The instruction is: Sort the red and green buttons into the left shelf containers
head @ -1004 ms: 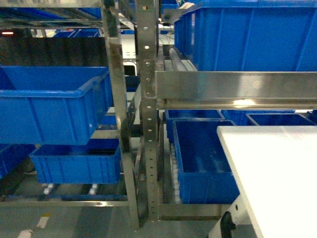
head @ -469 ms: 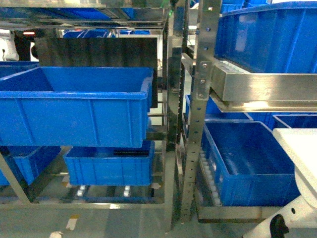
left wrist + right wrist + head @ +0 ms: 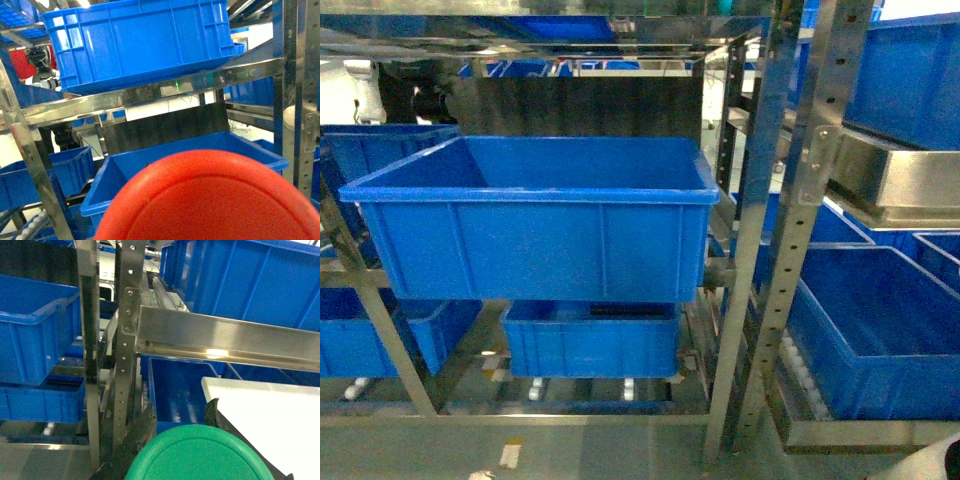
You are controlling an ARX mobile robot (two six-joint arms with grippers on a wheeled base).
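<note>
Steel shelving (image 3: 760, 250) holds a large blue bin (image 3: 540, 230) at centre left. Each wrist view is filled near the lens by a cap: red button (image 3: 210, 200) left, green button (image 3: 200, 455) right. Each pincer is partly open, holding its button.

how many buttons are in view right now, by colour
red button: 1, filling the bottom of the left wrist view
green button: 1, filling the bottom of the right wrist view
total: 2
</note>
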